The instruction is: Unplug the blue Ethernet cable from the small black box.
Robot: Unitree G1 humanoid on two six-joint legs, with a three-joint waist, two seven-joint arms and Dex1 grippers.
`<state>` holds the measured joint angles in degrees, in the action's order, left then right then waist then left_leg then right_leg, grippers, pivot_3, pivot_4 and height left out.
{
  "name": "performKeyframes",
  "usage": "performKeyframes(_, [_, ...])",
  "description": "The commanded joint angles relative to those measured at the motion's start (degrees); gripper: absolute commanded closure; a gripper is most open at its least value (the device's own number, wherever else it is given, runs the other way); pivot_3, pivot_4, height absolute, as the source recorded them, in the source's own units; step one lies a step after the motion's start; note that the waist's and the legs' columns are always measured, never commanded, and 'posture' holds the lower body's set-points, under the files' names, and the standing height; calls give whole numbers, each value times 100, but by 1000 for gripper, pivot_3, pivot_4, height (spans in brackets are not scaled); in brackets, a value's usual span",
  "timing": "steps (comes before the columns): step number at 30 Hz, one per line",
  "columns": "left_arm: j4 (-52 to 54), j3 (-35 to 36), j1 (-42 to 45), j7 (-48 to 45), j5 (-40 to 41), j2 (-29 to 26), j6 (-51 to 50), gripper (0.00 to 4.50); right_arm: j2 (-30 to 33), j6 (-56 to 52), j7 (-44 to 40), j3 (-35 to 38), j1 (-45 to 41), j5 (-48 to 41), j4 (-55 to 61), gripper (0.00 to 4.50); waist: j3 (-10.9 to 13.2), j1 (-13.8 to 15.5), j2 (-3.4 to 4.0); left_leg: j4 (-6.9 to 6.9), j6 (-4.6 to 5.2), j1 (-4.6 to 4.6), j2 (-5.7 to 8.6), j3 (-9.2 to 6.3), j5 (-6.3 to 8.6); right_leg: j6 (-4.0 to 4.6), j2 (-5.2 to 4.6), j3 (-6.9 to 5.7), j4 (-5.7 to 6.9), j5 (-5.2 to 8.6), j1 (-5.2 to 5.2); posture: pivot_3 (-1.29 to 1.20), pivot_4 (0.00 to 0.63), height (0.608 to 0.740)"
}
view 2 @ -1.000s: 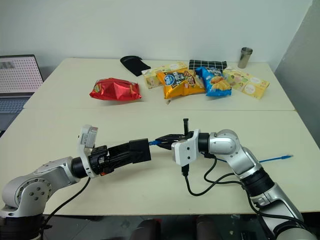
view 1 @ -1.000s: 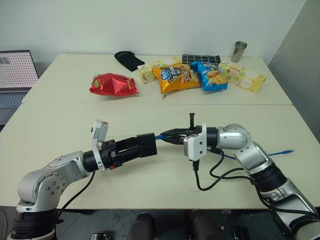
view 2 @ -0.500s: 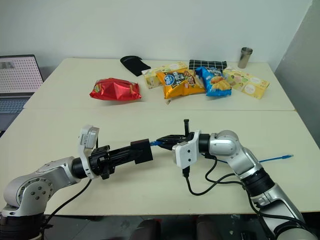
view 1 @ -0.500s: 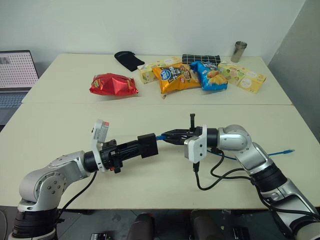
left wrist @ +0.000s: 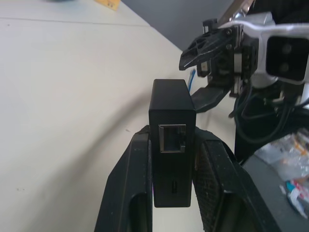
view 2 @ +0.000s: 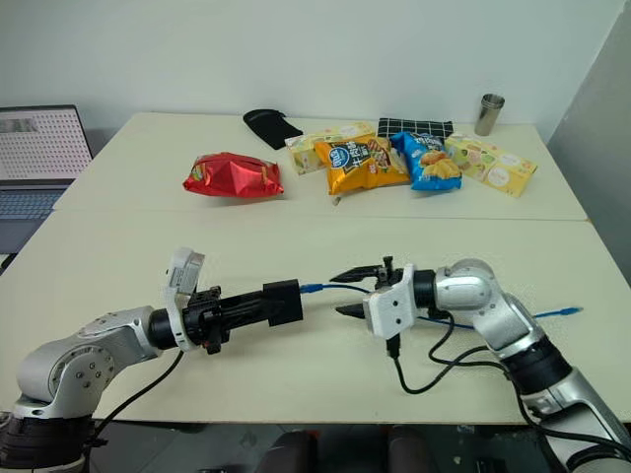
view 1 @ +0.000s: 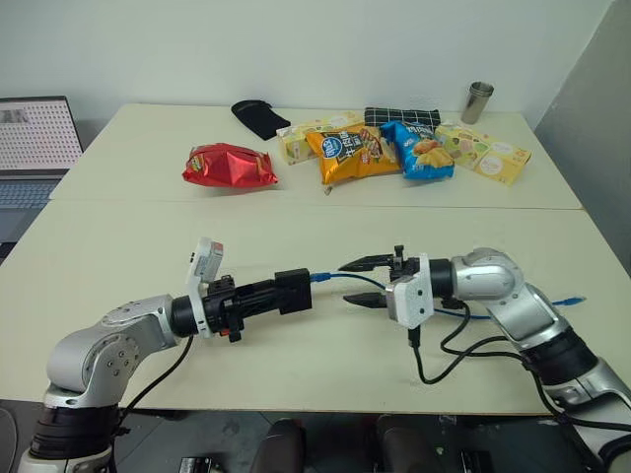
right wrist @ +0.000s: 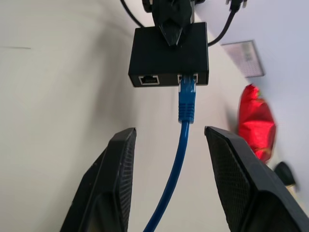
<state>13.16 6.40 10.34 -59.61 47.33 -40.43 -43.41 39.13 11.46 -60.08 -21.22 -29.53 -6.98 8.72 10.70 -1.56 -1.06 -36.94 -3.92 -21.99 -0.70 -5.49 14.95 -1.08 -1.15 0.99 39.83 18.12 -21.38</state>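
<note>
Behind both arms, snack bags (view 1: 386, 151) carry unreadable print.

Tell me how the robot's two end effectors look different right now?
The left end effector is shut on the small black box; the right end effector is open and holds nothing. The left one grips the box from both sides, while the right one's fingers stand apart on either side of the blue cable, not touching it. Both have two black fingers and point toward each other.
</note>
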Motion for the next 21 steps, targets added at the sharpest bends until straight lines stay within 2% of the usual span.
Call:
performKeyframes(1, [-114, -409, 246, -621, -516, -110, 650, 3719, 80, -2537, 55, 430, 78, -1856, 1164, 2188, 1, 0, 1, 0, 0, -1, -1, -2, 0, 0, 0, 0, 1, 0, 0, 0, 150, 740])
performKeyframes(4, [-187, -679, 368, -971, -802, -117, 990, 3719, -297, -3829, 606, 558, -13, -2556, 1388, 2188, 1, -34, 1, 1, 0, 0, -1, -4, 0, 1, 1, 0, 0, 0, 0, 0, 150, 740])
performKeyframes(9, [-345, -765, 505, -1209, -951, -48, 1246, 3719, -641, -5004, 989, 546, -99, -2869, 1432, 2188, 2, -23, 4, 4, 1, -1, 2, -4, 1, 5, 8, -1, 3, 2, -6, 0, 150, 740])
performKeyframes(21, [-462, -730, 521, -1370, -1006, -16, 1420, 3719, -721, -5884, 844, 549, -118, -3044, 1286, 2188, 2, -26, 4, 4, 3, -10, 5, -1, 1, 3, 9, -10, -2, 3, -10, 0, 150, 740])
